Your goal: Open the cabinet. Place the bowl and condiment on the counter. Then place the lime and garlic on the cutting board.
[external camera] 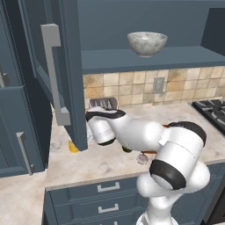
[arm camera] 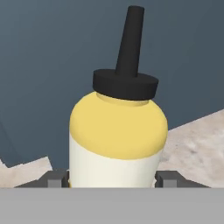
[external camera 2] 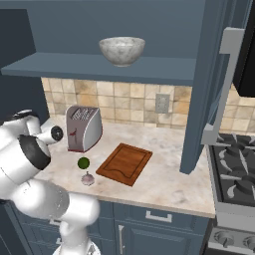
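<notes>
The condiment [arm camera: 118,131], a yellow bottle with a black spout cap, stands upright between my gripper [arm camera: 112,179], whose fingertips [arm camera: 54,179] press its two sides. It shows as a yellow spot [external camera: 72,146] low over the counter [external camera: 101,165], by the open cabinet door [external camera: 66,66]; that door's edge hides my hand. The marble bowl [external camera: 147,43] sits on the cabinet shelf [external camera 2: 122,50]. The lime [external camera 2: 83,162] and the garlic [external camera 2: 87,178] lie on the counter just left of the cutting board [external camera 2: 124,163].
A toaster [external camera 2: 83,128] stands against the tiled wall behind the lime. The right cabinet door [external camera 2: 199,84] hangs open over the counter's right part. A gas stove [external camera 2: 234,164] borders the counter on the right. Drawers [external camera: 107,189] run below.
</notes>
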Robot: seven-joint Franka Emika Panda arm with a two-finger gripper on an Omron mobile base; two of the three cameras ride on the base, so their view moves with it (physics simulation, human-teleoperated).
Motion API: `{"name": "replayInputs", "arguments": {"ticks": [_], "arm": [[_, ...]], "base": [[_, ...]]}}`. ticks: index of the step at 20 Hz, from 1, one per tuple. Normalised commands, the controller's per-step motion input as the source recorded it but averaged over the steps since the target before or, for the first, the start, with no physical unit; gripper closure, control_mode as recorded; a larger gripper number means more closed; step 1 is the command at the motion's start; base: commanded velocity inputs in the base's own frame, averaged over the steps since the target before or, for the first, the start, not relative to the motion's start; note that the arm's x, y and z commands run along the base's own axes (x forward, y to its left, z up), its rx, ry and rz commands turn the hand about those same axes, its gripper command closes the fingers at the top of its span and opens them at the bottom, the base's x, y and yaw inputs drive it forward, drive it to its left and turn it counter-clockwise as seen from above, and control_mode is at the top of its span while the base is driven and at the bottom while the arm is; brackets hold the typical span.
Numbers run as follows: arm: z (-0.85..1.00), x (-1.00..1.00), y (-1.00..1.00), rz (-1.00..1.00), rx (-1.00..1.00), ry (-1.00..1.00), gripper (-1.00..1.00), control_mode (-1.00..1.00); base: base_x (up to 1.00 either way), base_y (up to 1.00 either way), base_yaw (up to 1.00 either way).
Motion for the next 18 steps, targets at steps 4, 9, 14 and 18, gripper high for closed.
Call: {"name": "replayInputs", "arguments": {"ticks": [4, 9, 14, 18], "arm": [[-0.34, 0.4, 0.33, 0.09, 0.0, 0.0, 1.0, -1.0], [-0.35, 0.39, 0.22, 0.08, -0.02, -0.01, 1.0, -1.0], [-0.35, 0.19, 0.2, 0.06, -0.03, -0.04, 1.0, -1.0], [-0.25, 0.03, 0.18, 0.05, -0.04, -0.09, 1.0, -1.0]], "base": [[0.0, 0.0, 0.0], [0.0, 0.0, 0.0], [0.0, 0.0, 0.0], [0.0, 0.0, 0.0]]}}
